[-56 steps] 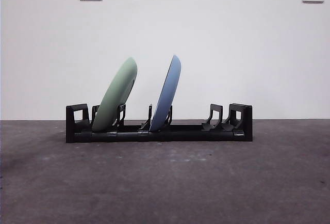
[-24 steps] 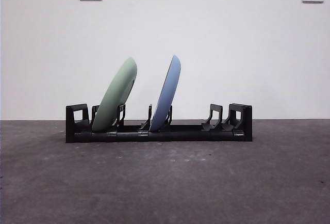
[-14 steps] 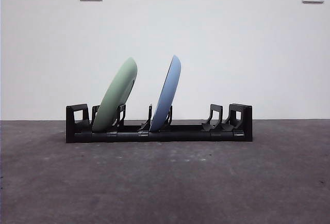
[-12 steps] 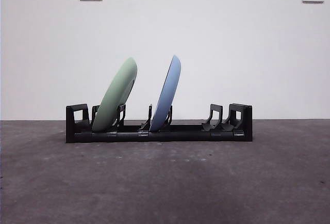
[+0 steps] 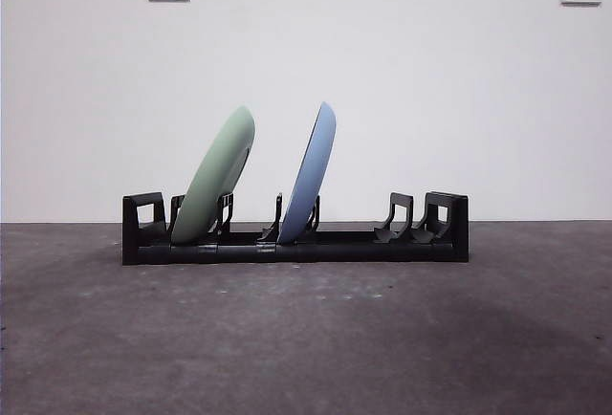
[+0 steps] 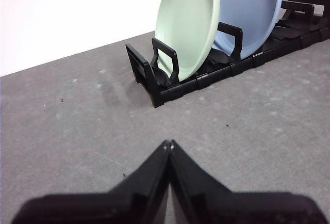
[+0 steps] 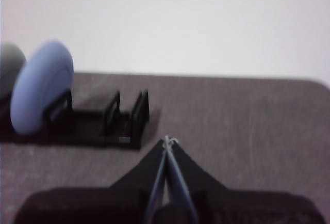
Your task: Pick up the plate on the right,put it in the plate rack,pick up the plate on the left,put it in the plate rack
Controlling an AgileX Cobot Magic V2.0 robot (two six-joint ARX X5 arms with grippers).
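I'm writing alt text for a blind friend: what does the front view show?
A long black plate rack sits on a dark grey table against a white wall, holding two plates on edge that both lean right: a green plate near the left end and a blue plate near the middle. No robot arm is visible.
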